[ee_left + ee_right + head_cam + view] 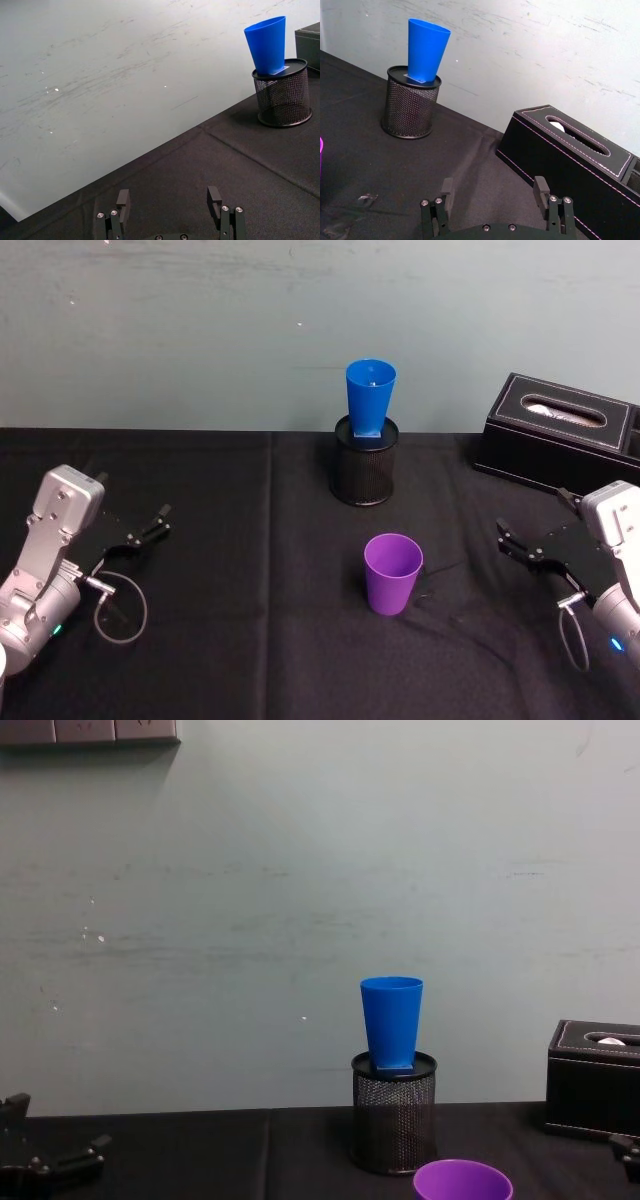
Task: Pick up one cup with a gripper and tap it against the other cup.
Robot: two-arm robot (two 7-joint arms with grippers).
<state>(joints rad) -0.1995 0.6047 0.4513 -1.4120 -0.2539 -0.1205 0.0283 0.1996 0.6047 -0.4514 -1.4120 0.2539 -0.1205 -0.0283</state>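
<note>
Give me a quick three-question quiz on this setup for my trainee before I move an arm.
1. True or false: the purple cup stands upright on the black cloth.
2. The blue cup rests on: A) the black cloth, B) the mesh pen holder, C) the purple cup?
3. Fill in: the left end effector and the right end effector are both ____ and hold nothing.
Key: 1 true; 2 B; 3 open.

Pale green-grey wall [200, 870], scuffed and scratched, stood right behind black tissue box [560, 435]. Worktop [250, 640] under box wore black cloth, creased. Socket plates [90, 730] high on wall, well left of box. Light was even.
</note>
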